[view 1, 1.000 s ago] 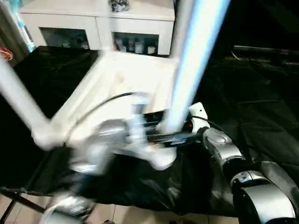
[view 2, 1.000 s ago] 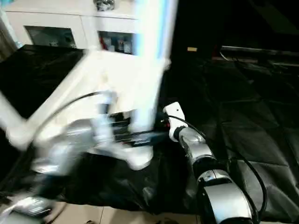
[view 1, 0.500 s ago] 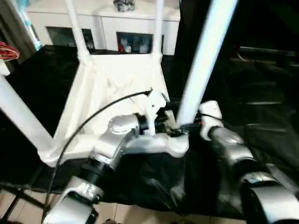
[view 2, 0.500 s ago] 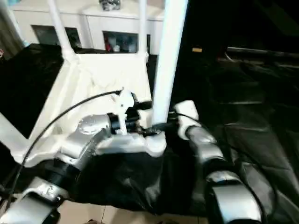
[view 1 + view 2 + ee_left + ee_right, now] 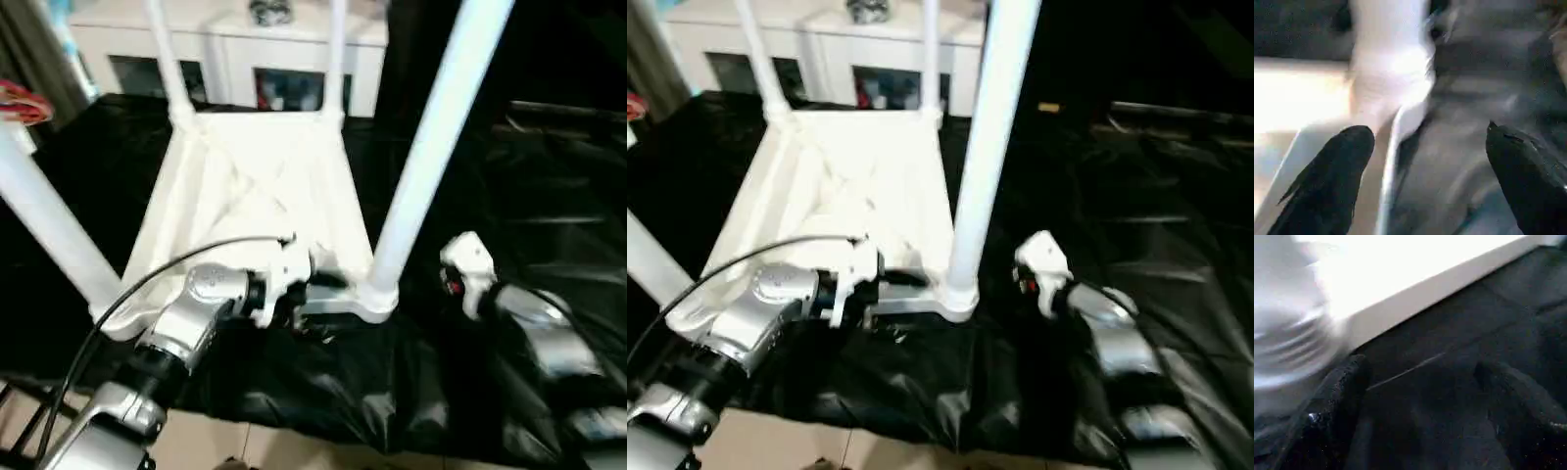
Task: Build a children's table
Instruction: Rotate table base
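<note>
My worktop (image 5: 549, 196) is covered in crinkled black sheeting. On it, upside down, lies the children's table (image 5: 257, 186), ribbed underside facing up and four white legs standing in its corner sockets. Its near edge sits close to the worktop's front edge, above pale floor (image 5: 294, 452).

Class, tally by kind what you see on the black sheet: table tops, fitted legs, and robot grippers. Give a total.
Table tops: 1, upside down
Fitted legs: 4
Robot grippers: 2, left gripper, right gripper
Total: 7
</note>
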{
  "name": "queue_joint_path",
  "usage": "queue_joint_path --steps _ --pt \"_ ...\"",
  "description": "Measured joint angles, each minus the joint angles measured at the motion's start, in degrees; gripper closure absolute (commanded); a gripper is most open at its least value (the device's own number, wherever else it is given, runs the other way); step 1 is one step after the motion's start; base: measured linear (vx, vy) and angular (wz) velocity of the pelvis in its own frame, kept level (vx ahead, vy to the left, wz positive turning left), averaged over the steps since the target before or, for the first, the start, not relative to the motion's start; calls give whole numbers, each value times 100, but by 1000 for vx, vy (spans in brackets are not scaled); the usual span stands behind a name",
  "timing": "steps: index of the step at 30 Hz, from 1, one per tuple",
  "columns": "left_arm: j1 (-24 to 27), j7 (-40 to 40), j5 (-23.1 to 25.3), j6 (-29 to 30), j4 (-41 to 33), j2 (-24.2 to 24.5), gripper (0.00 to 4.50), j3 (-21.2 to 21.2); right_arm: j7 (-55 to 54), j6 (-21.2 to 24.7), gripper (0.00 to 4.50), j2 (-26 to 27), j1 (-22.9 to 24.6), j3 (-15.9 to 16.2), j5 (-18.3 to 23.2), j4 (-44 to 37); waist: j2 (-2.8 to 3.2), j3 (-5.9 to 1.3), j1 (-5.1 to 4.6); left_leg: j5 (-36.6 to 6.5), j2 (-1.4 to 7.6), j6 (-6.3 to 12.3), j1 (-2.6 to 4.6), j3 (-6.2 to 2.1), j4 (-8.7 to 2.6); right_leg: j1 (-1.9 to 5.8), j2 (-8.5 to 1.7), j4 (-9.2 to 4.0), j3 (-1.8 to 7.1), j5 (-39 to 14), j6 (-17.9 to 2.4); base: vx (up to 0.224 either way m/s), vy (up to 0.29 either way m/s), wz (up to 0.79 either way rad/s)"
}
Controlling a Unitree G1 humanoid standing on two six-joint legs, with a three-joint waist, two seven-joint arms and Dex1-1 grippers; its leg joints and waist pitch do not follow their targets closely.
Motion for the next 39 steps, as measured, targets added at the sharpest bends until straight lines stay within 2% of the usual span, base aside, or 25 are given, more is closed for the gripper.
queue_joint_path --steps 5,7,11,13,14,20,21,23,26,30,33,35,39 --pt "-244 164 124 79 359 -24 106 1 435 343 59 -315 356 52 8 -684 12 4 -24 0 -2 0 5 -6 0 8 -1 -3 -1 -2 4 0 0 0" --pt "-308 173 118 174 421 -54 112 1 547 493 59 -439 505 62 28 -979 19 5 -22 0 -2 0 6 -7 -2 10 0 -4 -1 -12 22 0 0 0" --pt "-461 171 139 192 694 -141 147 8 723 889 59 -642 723 62 201 -1535 36 7 -19 0 -3 0 8 -17 -4 16 0 -9 -7 -17 32 0 0 0" --pt "-547 148 172 92 894 -185 149 16 839 1125 43 -697 818 61 303 -1859 51 5 -18 0 -4 0 10 -19 -6 23 0 -13 -8 -17 33 0 0 0" --pt "-564 139 177 48 964 -188 174 32 900 1210 26 -698 846 61 367 -1964 55 6 -17 0 -4 0 15 -24 -6 31 0 -13 -11 -17 34 0 0 0" --pt "-656 -55 165 -55 1076 -175 203 156 995 1513 5 -735 992 60 449 -2229 68 14 -26 0 -5 0 10 -38 -6 31 -1 -21 -21 -18 37 0 0 0" --pt "-696 -78 162 -73 1100 -175 227 172 995 1533 0 -747 996 60 457 -2261 69 14 -26 0 -5 0 9 -38 -6 31 -1 -21 -21 -18 36 0 0 0" --pt "-795 -111 160 -171 1131 -176 232 212 991 1564 0 -787 1009 60 487 -2312 69 14 -20 0 -5 0 9 -39 -6 33 -1 -21 -21 -18 36 0 0 0" --pt "-952 -181 172 -360 1341 -184 263 223 994 1717 0 -823 1090 58 526 -2461 72 12 -17 0 -5 0 7 -39 -7 34 -1 -21 -20 -18 36 0 0 0" --pt "-987 -253 239 -513 1484 -247 283 222 997 1809 0 -836 1104 58 565 -2527 75 10 -20 0 -5 0 3 -39 -7 33 -1 -21 -20 -7 18 0 0 0" --pt "-1018 -236 379 -648 1639 -246 315 210 996 1875 0 -866 1104 58 565 -2528 75 10 -15 -5 -5 6 -2 -38 -10 30 -1 -27 -21 -19 29 0 0 0" --pt "-1055 -346 423 -676 1755 -249 320 196 995 1912 0 -867 1104 58 568 -2552 76 10 -9 -9 -4 12 -3 -35 -11 30 -1 -31 -20 -21 28 0 0 0" --pt "-1114 -464 447 -689 1837 -250 361 196 994 1937 0 -868 1104 58 571 -2682 77 11 -1 -9 -4 12 2 -31 -11 33 -3 -31 -19 -21 28 0 0 0"
